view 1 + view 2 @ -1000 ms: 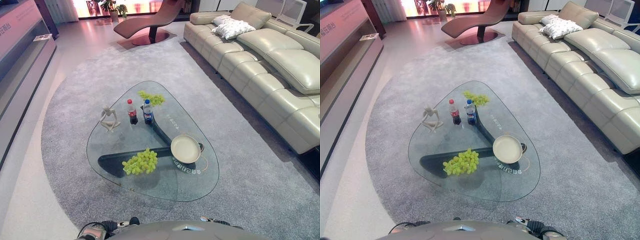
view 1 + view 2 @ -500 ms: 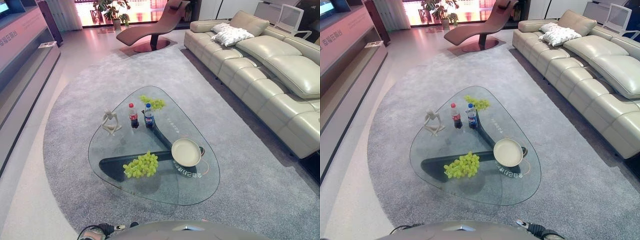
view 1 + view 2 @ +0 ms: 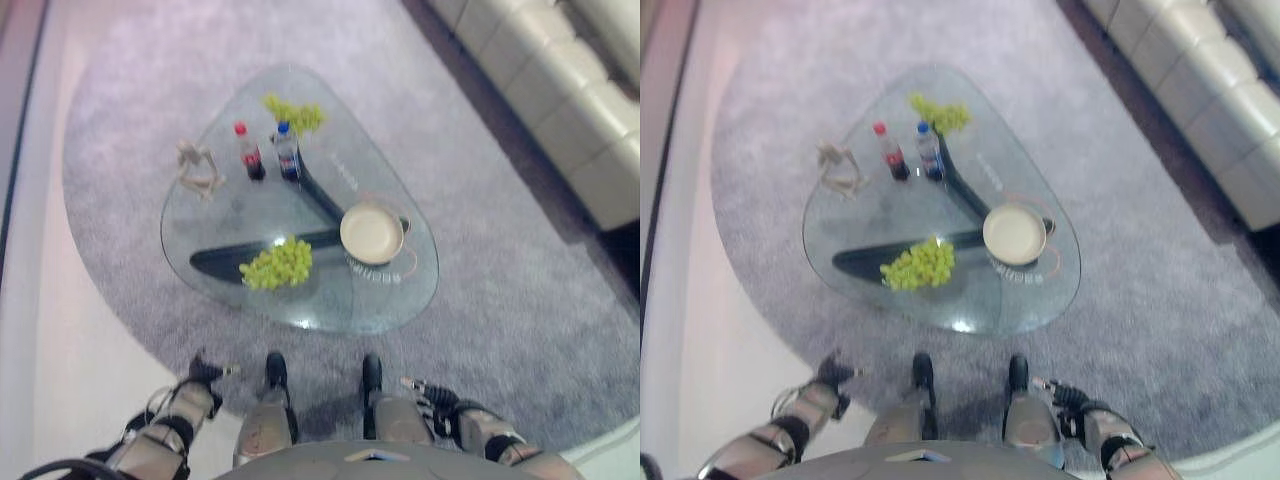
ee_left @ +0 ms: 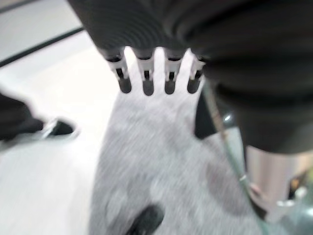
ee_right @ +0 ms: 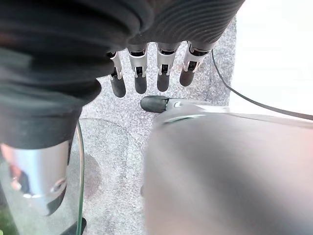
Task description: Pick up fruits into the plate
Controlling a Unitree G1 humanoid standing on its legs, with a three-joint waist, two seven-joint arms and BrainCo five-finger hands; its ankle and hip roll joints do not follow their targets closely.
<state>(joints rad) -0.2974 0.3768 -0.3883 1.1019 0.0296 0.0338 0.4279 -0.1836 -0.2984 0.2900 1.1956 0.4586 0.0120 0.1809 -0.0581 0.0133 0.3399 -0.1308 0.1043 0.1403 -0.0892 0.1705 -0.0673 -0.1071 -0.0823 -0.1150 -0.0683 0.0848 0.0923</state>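
A rounded three-sided glass desk (image 3: pixel 395 300) sits on a grey, short-piled carpet (image 3: pixel 520 330), its clear top showing a dark, boomerang-shaped base (image 3: pixel 215 262) beneath. Near the front edge lies a knobbly bunch of green grapes (image 3: pixel 277 264), resting on the glass and held by nothing; just to its right, apart from it, stands a round cream plate (image 3: pixel 370 232) with a thin rim. A second, smaller bunch of green grapes (image 3: pixel 294 113) lies at the far end of the desk. Beside it stand two small plastic bottles close together, a red-capped bottle (image 3: pixel 247 152) with dark drink and a blue-capped bottle (image 3: pixel 287 152). To their left is a pale, spindly figurine (image 3: pixel 197 170). A padded, cream leather sofa (image 3: pixel 560 90) fills the upper right corner. The left hand (image 4: pixel 156 63) hangs low by the robot's side over the carpet, well short of the desk, its silver dark-tipped fingers straight, in a spaced row and holding nothing. The right hand (image 5: pixel 149 66) hangs likewise on the other side, fingers straight and apart, with the glass edge of the desk just beside it.
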